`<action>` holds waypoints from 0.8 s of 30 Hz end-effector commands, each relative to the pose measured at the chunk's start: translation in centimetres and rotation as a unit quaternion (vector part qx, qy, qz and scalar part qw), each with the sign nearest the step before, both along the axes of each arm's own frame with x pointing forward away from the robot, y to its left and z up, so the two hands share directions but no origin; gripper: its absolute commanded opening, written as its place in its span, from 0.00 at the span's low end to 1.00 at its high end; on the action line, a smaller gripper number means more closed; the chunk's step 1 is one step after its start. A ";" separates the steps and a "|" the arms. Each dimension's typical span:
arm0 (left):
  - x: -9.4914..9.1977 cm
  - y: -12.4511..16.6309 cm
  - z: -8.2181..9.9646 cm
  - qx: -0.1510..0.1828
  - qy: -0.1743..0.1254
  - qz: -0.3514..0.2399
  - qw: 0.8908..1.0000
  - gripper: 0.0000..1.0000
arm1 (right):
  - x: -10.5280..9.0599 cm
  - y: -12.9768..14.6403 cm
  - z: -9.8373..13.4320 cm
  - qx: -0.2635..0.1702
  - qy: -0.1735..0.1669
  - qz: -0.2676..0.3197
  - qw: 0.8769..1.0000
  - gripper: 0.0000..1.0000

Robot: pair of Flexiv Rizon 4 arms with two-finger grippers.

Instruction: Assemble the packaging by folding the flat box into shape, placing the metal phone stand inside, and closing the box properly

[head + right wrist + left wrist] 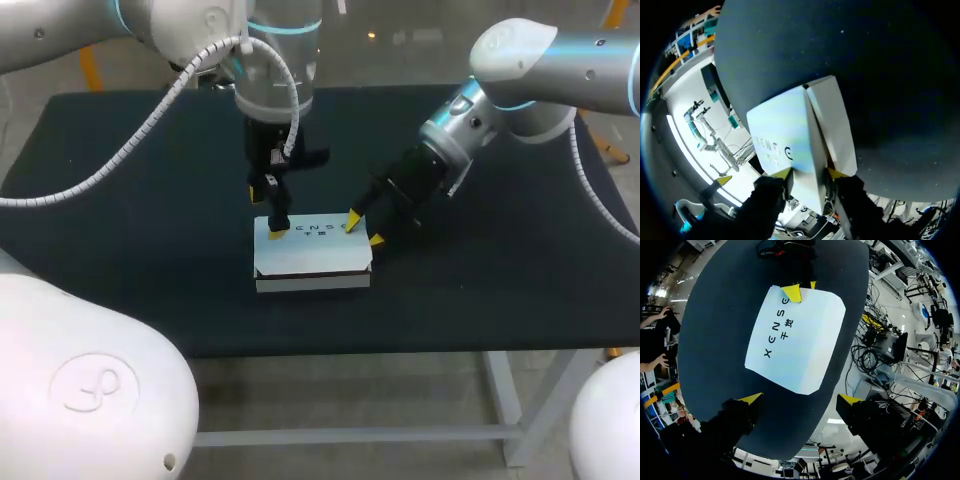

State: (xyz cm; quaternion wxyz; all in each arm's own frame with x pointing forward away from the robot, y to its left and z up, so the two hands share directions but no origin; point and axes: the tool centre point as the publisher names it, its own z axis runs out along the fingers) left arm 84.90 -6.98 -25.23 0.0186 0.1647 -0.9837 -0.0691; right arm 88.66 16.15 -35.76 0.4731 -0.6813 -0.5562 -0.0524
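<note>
A white folded box (312,255) with dark print on its top lies flat near the middle of the table. My right gripper (364,229) comes in from the right and is part open at the box's right end: one yellow tip rests on the top panel, the other on the end panel. In the right wrist view the box's (790,135) folded edge runs between the fingers of the right gripper (810,174). My left gripper (272,206) hangs open over the box's far left corner. Ahead of the left gripper (800,399) lies the box (797,340). The phone stand is hidden.
The dark table (120,260) carries only the box. Its front edge (330,350) runs a short way in front of the box. Both arms stand close together over the box's far side.
</note>
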 end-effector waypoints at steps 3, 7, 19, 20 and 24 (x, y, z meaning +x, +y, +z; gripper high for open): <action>-1.2 0.0 -0.5 -0.021 -0.173 -0.209 0.962 1.00 | 0.0 0.0 -0.1 0.001 0.001 0.001 1.000 0.45; -1.6 -0.1 -1.0 -0.042 -0.190 -0.221 0.956 1.00 | 0.0 0.0 -0.1 0.001 0.001 0.001 1.000 0.44; -1.6 -0.6 -1.2 -0.012 -0.189 -0.222 0.956 1.00 | 0.0 0.0 -0.1 0.001 0.001 0.001 1.000 0.44; -1.6 -0.6 -1.2 -0.012 -0.189 -0.222 0.956 1.00 | 0.0 0.0 -0.1 0.001 0.001 0.001 1.000 0.44; -1.6 -0.6 -1.2 -0.012 -0.189 -0.222 0.956 1.00 | 0.0 0.0 -0.1 0.001 0.001 0.001 1.000 0.44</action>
